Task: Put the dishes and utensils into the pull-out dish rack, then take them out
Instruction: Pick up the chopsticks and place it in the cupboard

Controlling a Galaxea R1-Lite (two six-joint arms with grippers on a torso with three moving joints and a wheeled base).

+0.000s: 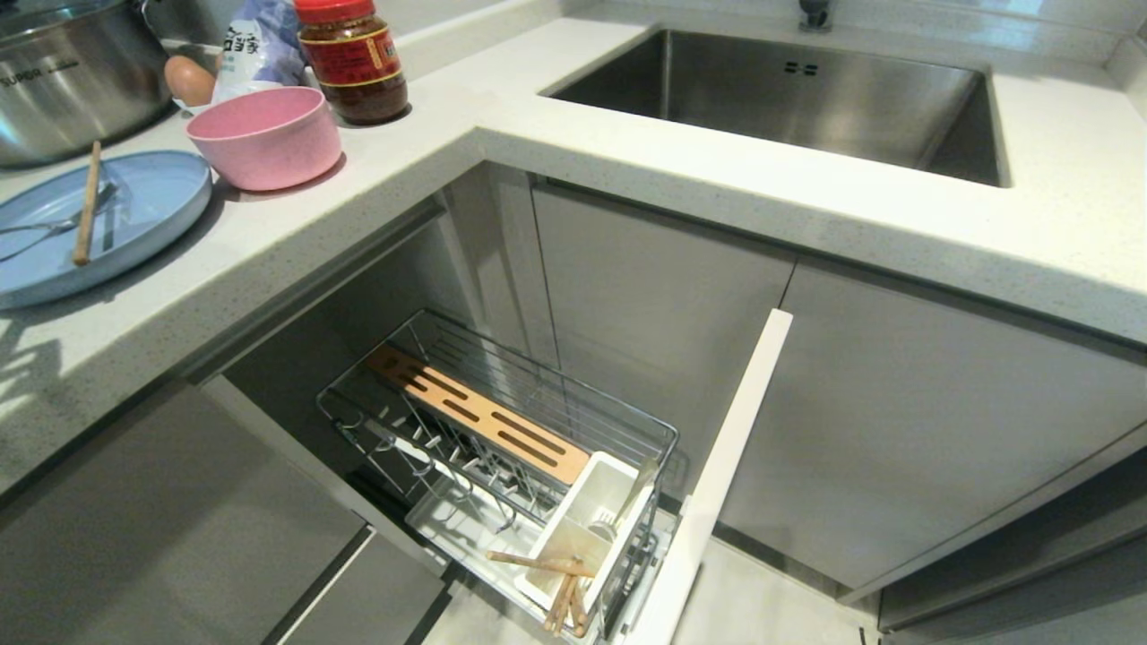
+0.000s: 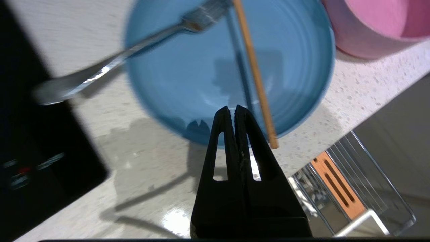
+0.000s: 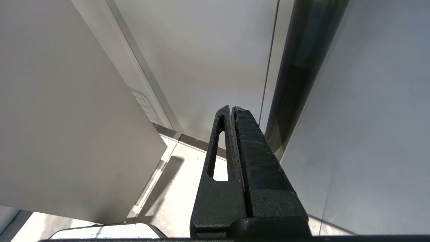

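Closed left fingers [image 2: 234,109] above blue plate [image 2: 208,77] — fork [image 2: 134,50], chopstick [image 2: 255,74] across it, pink bowl [image 2: 376,27] beside

Slim metal fork [image 1: 45,228] and one wooden chopstick [image 1: 87,204] lie on round flat plate [image 1: 152,215]; small bowl [image 1: 266,137] just right; white utensil cup [image 1: 587,528] in chrome wire pull-out rack [image 1: 502,430] holds more sticks.
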